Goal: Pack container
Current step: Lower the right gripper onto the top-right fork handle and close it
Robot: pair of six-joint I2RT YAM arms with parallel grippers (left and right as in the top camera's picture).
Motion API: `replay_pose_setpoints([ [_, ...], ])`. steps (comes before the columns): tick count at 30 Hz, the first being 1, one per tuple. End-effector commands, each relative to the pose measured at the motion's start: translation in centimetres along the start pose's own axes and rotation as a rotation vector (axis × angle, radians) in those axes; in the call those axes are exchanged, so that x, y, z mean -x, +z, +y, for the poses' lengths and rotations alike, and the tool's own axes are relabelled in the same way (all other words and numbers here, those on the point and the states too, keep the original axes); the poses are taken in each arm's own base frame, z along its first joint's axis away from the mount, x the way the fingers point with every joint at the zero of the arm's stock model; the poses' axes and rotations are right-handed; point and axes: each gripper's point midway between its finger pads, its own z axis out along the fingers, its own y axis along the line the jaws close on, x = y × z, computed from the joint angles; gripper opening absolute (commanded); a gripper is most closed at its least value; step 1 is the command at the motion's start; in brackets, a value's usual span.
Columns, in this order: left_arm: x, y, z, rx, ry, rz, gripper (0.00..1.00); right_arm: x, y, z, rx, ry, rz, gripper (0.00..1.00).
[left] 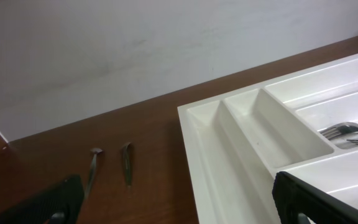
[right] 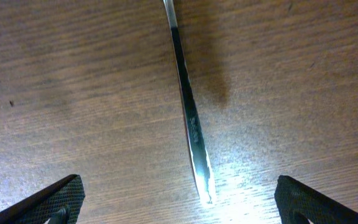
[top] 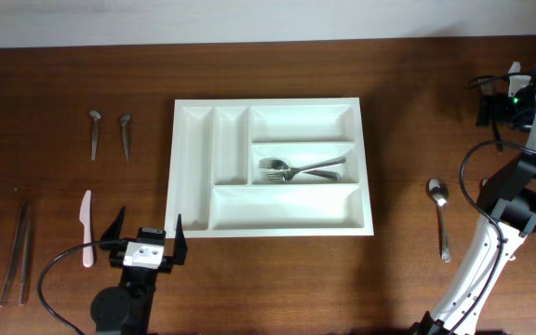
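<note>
The left hand (top: 149,225) gapes wide and empty, the container (top: 277,233) just beyond it on the worktop (top: 54,84), its near-left corner beside one finger (top: 179,231). The right hand (right: 179,190), equally wide, grips nothing above a spoon (right: 188,106) whose bowl is cut off.

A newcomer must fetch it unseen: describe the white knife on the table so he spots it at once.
Find the large white tray in the middle of the table, then look left of its near corner. A short knife lies there beside the left pincer. It alone is white; the utensils around it are metal.
</note>
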Motion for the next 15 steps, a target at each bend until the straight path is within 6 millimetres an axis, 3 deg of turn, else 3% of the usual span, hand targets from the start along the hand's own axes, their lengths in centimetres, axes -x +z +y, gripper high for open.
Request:
replay_pose_setpoints([
  [1, -0.29, 0.01, 0.13, 0.008, 0.007, 0.006, 0.99, -0.93, 0.76, -0.38, -0.006, 0.003, 0.039, 0.99],
  [6, -0.29, 0.01, 0.13, 0.008, 0.007, 0.006, 0.99, -1.79, 0.71, -0.58, -0.022, 0.001, 0.077, 0.99],
  [15, -0.29, 0.01, 0.13, 0.008, 0.008, 0.006, 0.99, -1.07, 0.84, -0.83, -0.032, -0.022, 0.049, 0.99],
])
